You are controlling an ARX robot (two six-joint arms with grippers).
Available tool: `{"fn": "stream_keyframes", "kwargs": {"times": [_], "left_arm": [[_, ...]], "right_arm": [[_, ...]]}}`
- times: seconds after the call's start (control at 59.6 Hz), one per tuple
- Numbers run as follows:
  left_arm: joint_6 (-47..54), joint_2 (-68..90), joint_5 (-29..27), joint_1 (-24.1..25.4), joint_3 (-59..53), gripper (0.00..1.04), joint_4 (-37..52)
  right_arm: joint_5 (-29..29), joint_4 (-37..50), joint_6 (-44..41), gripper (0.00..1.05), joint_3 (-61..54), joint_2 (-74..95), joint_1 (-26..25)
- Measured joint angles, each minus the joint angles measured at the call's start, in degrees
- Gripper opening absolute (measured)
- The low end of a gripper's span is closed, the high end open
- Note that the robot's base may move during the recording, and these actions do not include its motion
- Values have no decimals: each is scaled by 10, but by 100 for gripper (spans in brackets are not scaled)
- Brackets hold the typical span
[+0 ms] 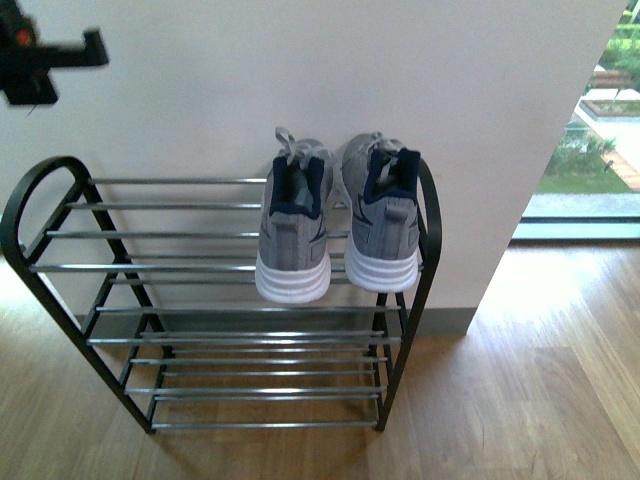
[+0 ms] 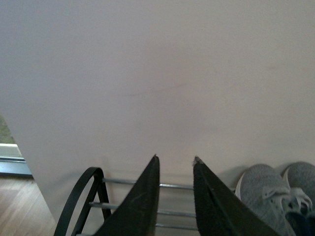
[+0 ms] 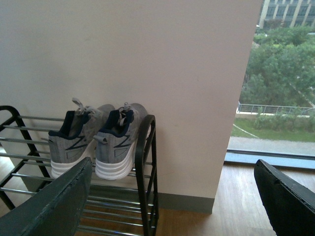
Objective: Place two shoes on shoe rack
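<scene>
Dark fingers (image 2: 142, 206) of the left gripper (image 2: 176, 159) loom closest in the left wrist view. They stand slightly apart, with a narrow gap and nothing between them. Beyond them the shoe rack (image 2: 74, 201) shows one arched black side and a few chrome bars, set against a plain white wall (image 2: 157, 73). The toes of the grey sneaker (image 2: 261, 189) and the second sneaker (image 2: 301, 177) point at that wall. A strip of wood floor (image 2: 19, 206) shows past the wall's edge.

In the right wrist view the right gripper (image 3: 173, 162) has its fingers (image 3: 54, 206) spread wide, holding nothing. Between them stands the rack's other arched end. Both sneakers sit side by side on the top tier just beside it, heels and white soles facing the camera. A grey skirting (image 3: 187, 201) runs along the foot of the wall. Where the wall ends, a tall window (image 3: 280, 98) looks out on trees, lawn and buildings.

The front view shows the four-tier rack standing on the wood floor, backed against the wall. The sneakers are on the top tier at the robot's right-hand end, heels slightly overhanging the front bar. A blurred black arm part (image 1: 40, 55) shows in the upper left corner. Daylight from the window brightens the floorboards.
</scene>
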Motion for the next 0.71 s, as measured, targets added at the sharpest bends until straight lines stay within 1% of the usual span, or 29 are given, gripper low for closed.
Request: {"fn": "stream_keyframes", "kwargs": {"times": [0.034, 0.084, 0.118, 0.302, 0.487, 0.705], "left_arm": [[2, -9, 5, 3, -14, 13, 2], [4, -30, 15, 10, -46, 4, 5], [3, -39, 18, 13, -58, 1, 6], [8, -138, 45, 46, -156, 1, 6], [9, -210, 66, 64, -210, 1, -13], [10, -307, 83, 82, -261, 1, -61]], "right_arm": [[0, 0, 0, 95, 0, 0, 0], [0, 0, 0, 95, 0, 0, 0], [0, 0, 0, 95, 0, 0, 0], [0, 0, 0, 95, 0, 0, 0], [0, 0, 0, 95, 0, 0, 0], [0, 0, 0, 95, 0, 0, 0]]}}
